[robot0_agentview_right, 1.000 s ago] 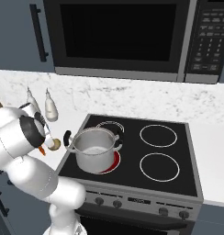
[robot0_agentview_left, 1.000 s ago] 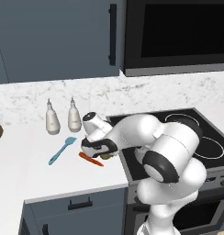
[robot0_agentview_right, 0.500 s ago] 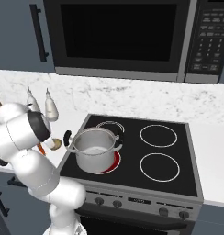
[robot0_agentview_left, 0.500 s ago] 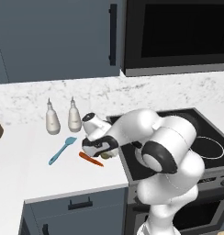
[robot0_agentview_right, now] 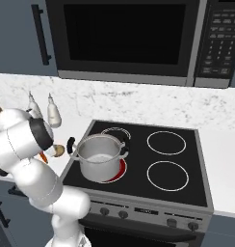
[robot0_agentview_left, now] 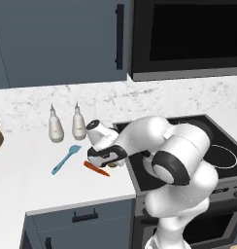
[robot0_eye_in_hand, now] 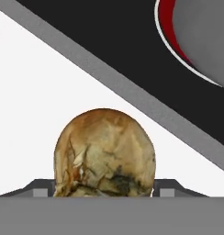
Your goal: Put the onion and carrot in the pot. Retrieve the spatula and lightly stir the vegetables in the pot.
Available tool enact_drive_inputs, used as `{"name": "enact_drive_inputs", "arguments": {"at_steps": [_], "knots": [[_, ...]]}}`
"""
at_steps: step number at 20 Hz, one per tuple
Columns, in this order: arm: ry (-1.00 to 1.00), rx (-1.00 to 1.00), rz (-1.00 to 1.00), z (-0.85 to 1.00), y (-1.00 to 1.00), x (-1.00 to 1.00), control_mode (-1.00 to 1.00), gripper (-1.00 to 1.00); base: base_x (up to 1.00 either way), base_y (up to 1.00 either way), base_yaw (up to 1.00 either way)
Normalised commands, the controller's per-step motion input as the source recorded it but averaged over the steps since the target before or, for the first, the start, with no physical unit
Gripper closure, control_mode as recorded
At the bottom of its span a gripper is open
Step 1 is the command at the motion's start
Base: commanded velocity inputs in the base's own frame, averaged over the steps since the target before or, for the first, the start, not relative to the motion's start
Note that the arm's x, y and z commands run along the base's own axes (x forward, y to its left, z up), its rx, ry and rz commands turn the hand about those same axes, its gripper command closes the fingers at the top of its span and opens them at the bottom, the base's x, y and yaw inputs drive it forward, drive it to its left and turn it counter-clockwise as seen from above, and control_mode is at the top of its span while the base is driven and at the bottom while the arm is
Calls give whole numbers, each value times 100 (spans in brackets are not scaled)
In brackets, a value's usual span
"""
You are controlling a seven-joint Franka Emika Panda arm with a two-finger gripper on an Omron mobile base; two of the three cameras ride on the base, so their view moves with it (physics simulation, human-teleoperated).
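Papery, wrinkled onion (robot0_eye_in_hand: 104, 153); shiny steel pot (robot0_agentview_right: 100, 157); glossy black glass stovetop (robot0_agentview_right: 138, 166).

1. Your onion (robot0_eye_in_hand: 104, 153): brown, papery, on the white counter beside the stove edge.
2. Carrot (robot0_agentview_left: 96, 168): flat on the counter.
3. Spatula (robot0_agentview_left: 65, 159): blue, lying left of the carrot.
4. Pot (robot0_agentview_right: 99, 157): steel, upright on the red burner.

A glossy white arm (robot0_agentview_left: 178, 160) built of rounded, bulbous segments is seen, joined by dark grey rings; a black band is carried near the wrist.
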Motion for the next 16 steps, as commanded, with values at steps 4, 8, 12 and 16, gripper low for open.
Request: {"name": "enact_drive_inputs", "arguments": {"at_steps": [4, 8, 12, 16], "knots": [[-30, 0, 0, 44, 0, -67, -100, 100, 0, 0, 0], [-31, 0, -1, 96, 1, -57, -100, 100, 0, 0, 0], [-20, 0, -10, 100, 0, -29, -100, 100, 0, 0, 0], [-2, 0, -14, 100, 0, -4, -100, 100, 0, 0, 0]]}}
